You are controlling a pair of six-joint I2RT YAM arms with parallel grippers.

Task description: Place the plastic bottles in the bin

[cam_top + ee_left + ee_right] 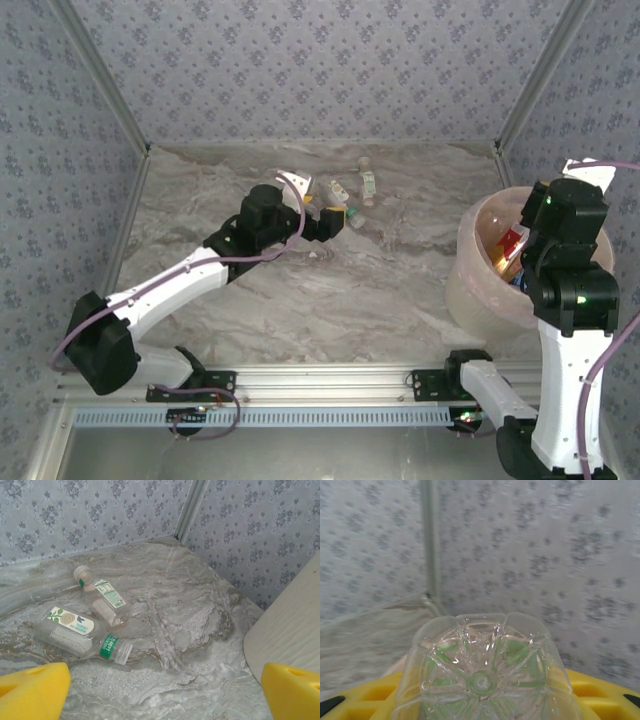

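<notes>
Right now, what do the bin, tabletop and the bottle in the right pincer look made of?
Bin: looks like thin translucent plastic, pale pink, matte; the milky wall seems to let light through.
Tabletop: marble-look grey veining, slight sheen; stone or laminate, can't tell.
Held bottle: clear glossy plastic; moulded petal base, bright highlights, green shows through it.

Clear bottle [482, 675] cut off at bottom edge; bin [472, 280] contents half hidden behind right arm [575, 290].
</notes>
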